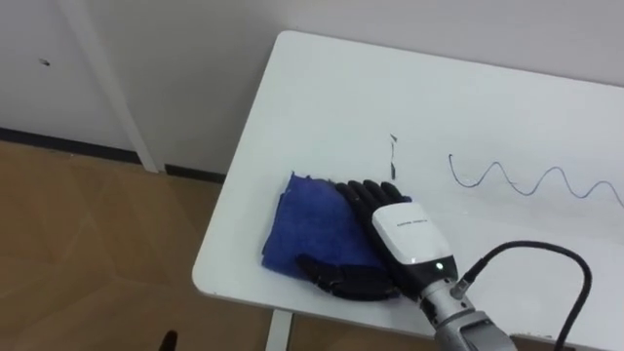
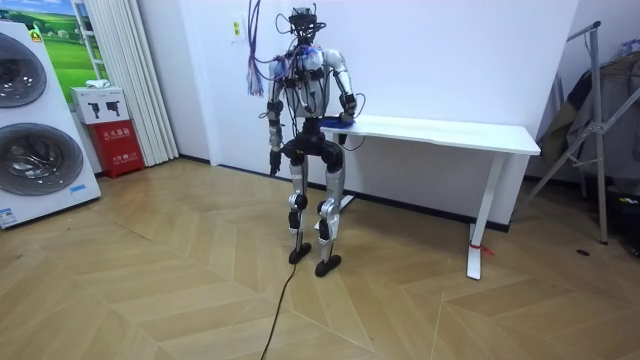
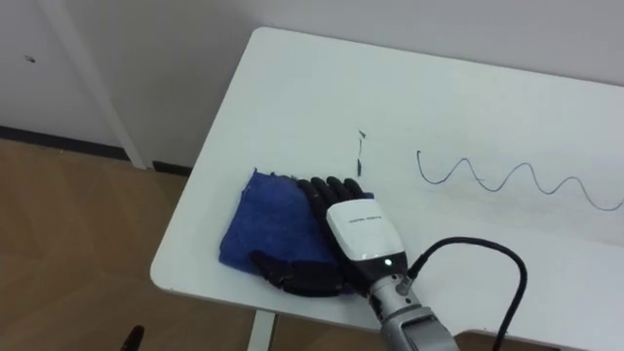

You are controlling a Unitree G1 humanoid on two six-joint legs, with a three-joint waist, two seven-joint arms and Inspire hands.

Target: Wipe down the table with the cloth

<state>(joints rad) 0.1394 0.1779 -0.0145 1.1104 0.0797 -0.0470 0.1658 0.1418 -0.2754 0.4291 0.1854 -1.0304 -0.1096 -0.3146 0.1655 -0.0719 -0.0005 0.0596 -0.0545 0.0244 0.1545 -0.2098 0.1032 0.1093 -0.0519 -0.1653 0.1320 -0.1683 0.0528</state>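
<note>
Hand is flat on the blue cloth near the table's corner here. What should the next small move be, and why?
Probably slide the right hand, pressing flat on the blue cloth, forward and slightly right over the short dark mark just ahead of it. The wavy line further right on the table can follow. The left hand hangs by the robot's side.

Napped cloth (image 1: 307, 224) on a smooth table (image 1: 390, 88).
Blue, soft and matt, with a fuzzy, slightly rumpled pile; under it a white, even top, hard-looking, with a faint sheen. On the right hand (image 1: 405, 234): matt black plastic fingers (image 1: 356, 191), a glossy white shell over the back, bare grey metal at the wrist. Below, a wood floor (image 1: 88, 244) of herringbone planks, warm brown, satin-finished. Behind, a flat, matt white wall (image 1: 175, 58).
</note>
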